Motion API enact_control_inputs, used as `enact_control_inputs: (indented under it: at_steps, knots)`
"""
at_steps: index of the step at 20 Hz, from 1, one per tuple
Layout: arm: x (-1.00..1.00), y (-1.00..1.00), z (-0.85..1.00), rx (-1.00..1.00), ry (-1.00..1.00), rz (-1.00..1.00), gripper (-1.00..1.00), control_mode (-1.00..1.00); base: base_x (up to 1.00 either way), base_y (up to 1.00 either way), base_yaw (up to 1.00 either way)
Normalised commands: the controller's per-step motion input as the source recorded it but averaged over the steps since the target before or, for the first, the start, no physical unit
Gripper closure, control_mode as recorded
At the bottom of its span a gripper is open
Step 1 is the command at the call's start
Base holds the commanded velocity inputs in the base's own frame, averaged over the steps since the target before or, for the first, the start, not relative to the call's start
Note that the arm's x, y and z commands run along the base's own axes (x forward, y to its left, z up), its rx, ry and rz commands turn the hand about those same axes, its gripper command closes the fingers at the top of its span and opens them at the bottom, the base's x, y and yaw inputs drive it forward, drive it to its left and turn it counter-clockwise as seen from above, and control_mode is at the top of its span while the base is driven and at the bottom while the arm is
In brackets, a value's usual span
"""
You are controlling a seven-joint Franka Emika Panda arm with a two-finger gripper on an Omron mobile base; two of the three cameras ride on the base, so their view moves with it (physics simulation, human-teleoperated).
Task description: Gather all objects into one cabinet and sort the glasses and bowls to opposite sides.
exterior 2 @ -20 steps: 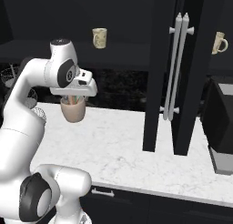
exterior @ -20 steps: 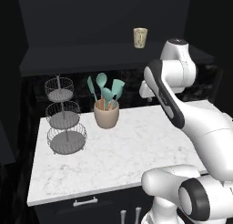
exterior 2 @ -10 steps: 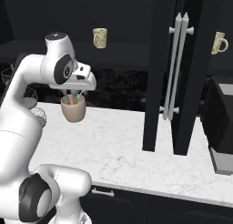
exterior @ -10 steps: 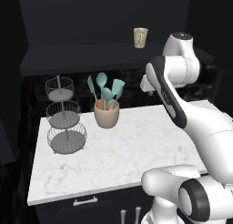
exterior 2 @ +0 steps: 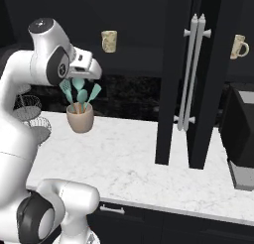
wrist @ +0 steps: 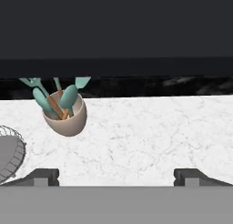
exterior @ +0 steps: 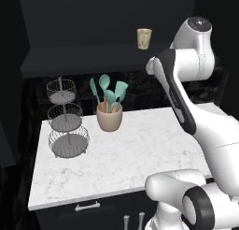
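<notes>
Jaws wide and empty, the gripper (wrist: 116,175) hangs over the tabletop (wrist: 150,136). One mug (exterior: 144,38) sits upper centre on the cabinet shelf; rise level, approach squarely, then close.

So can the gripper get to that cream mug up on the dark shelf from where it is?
Probably yes: the mug stands alone on the open shelf, and the open gripper holds nothing, with nothing visibly between them.
</notes>
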Motion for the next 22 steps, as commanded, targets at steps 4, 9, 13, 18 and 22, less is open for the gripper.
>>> enact_control_inputs:
  at_steps: [4,9,13,18,22]
  knots:
    - [0.00,0.00,0.66,0.00,-0.31,-0.11,-1.00,-1.00,0.00,0.00,0.00]
    - [0.00,0.12,0.55,0.00,-0.28,-0.13,-1.00,-1.00,0.00,0.00,0.00]
    - [0.16,0.14,0.40,0.01,-0.21,-0.06,-1.00,-1.00,0.00,0.00,0.00]
    - [0.47,0.06,0.01,0.03,0.02,0.02,-1.00,-1.00,0.00,0.00,0.00]
    - [0.68,0.00,-0.03,0.02,0.11,0.09,-1.00,-1.00,0.00,0.00,0.00]
